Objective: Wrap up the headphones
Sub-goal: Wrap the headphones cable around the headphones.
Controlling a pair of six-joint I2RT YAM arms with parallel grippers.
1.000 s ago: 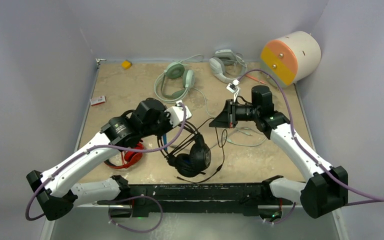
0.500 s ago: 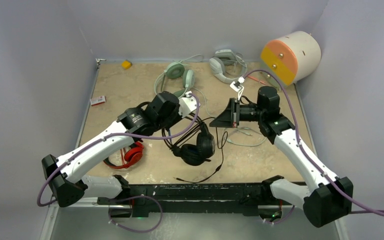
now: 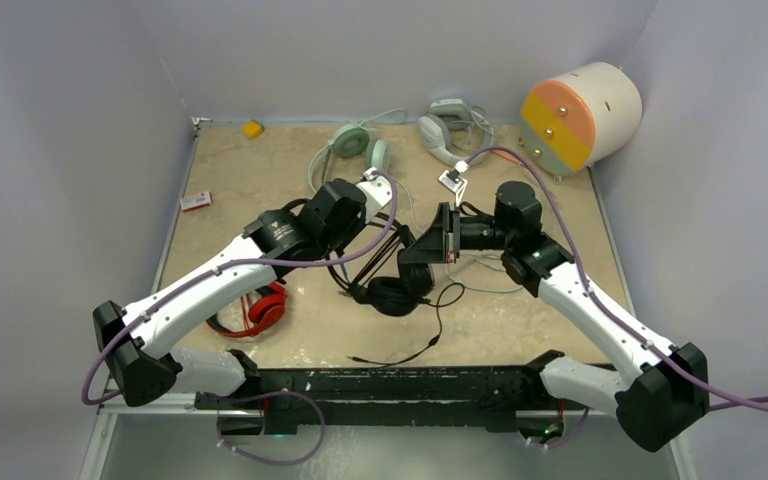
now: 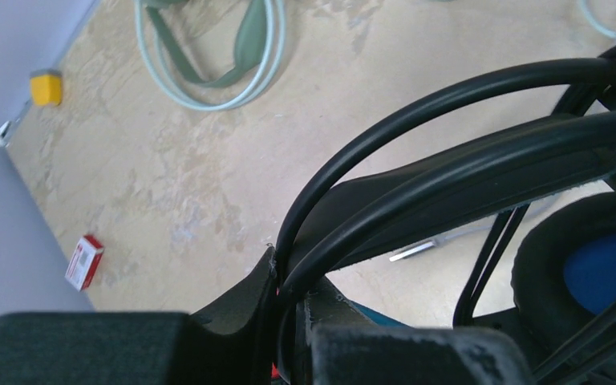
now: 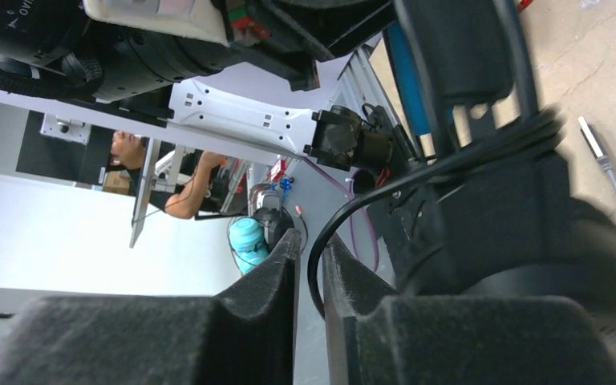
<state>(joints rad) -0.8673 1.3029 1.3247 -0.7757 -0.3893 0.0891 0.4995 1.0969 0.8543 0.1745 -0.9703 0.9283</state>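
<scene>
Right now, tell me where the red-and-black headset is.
Top view: the red-and-black headset lies at near left, partly under the left arm, left of the black headset.

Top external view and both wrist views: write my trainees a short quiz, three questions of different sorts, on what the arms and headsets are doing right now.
1. True or false: the left gripper is shut on the headband of the black headset.
2. Which thing lies in the far left corner of the table? A) yellow block B) red-and-white box C) orange-fronted drum
3. Fill in: the red-and-black headset lies partly under the ___ arm.
Key: 1 true; 2 A; 3 left.
</scene>
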